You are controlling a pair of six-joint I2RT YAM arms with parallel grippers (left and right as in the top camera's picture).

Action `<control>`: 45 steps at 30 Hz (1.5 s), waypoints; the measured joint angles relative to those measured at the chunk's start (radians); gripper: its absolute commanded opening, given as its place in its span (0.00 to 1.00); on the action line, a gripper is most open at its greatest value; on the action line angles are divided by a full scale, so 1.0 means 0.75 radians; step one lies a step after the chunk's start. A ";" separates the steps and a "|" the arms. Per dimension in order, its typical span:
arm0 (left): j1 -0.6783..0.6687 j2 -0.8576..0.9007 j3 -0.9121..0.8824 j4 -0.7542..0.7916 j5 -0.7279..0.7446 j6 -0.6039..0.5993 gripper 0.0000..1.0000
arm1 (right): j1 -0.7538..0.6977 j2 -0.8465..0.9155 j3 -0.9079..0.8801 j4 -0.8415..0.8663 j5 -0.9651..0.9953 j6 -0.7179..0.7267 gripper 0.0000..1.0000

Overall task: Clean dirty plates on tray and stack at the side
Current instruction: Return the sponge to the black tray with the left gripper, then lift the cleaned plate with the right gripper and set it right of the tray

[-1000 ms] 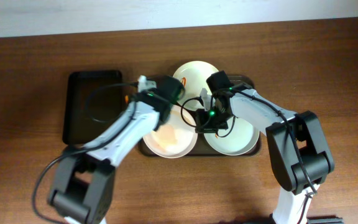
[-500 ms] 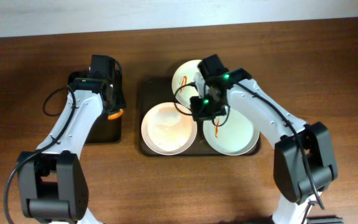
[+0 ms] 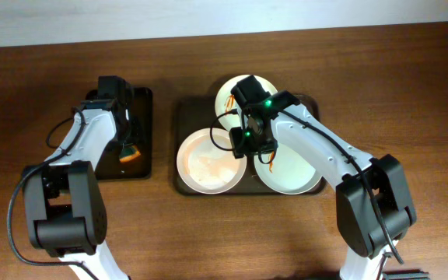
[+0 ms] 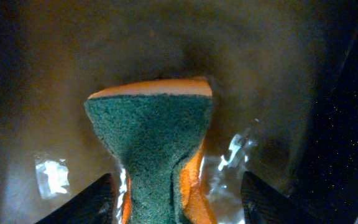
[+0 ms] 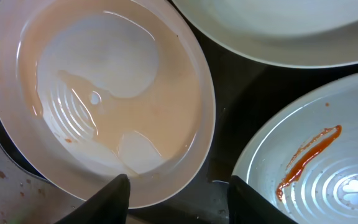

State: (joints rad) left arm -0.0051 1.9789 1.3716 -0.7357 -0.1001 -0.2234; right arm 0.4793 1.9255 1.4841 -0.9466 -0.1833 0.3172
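Note:
Three white plates lie on the dark brown tray (image 3: 183, 109). The front left plate (image 3: 207, 163) (image 5: 104, 81) carries a thin pinkish wet film. A red smear marks the front right plate (image 3: 294, 171) (image 5: 328, 168). The back plate (image 3: 236, 92) (image 5: 278, 31) has a small smear near its left rim. My right gripper (image 3: 247, 142) (image 5: 182, 202) hangs open over the gap between the two front plates, holding nothing. Over the black tray, my left gripper (image 3: 125, 146) (image 4: 179, 202) stands open around an orange and green sponge (image 4: 151, 143) (image 3: 130, 155), fingers clear of it.
The narrow black tray (image 3: 103, 167) lies left of the brown tray, with a strip of bare wooden table (image 3: 164, 148) between them. Wet patches glint on the black tray's floor (image 4: 48, 177). A pale wall edge runs along the back.
My left arm swung from the front left plate to the black tray, carrying the sponge, then opened. My right gripper moved slightly left and back and opened.

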 measured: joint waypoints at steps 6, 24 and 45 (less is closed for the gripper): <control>0.000 -0.075 0.179 -0.227 0.016 0.005 1.00 | 0.003 0.001 -0.009 0.096 0.004 0.002 0.63; 0.000 -0.237 0.236 -0.297 0.030 0.005 1.00 | 0.006 0.165 -0.125 0.291 0.014 0.017 0.40; 0.000 -0.237 0.236 -0.297 0.031 0.005 1.00 | 0.008 0.176 -0.022 0.124 0.037 0.025 0.04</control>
State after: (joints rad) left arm -0.0051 1.8011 1.5486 -0.9585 -0.0772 -0.2199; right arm 0.4854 2.0579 1.4677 -0.8539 -0.1555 0.3359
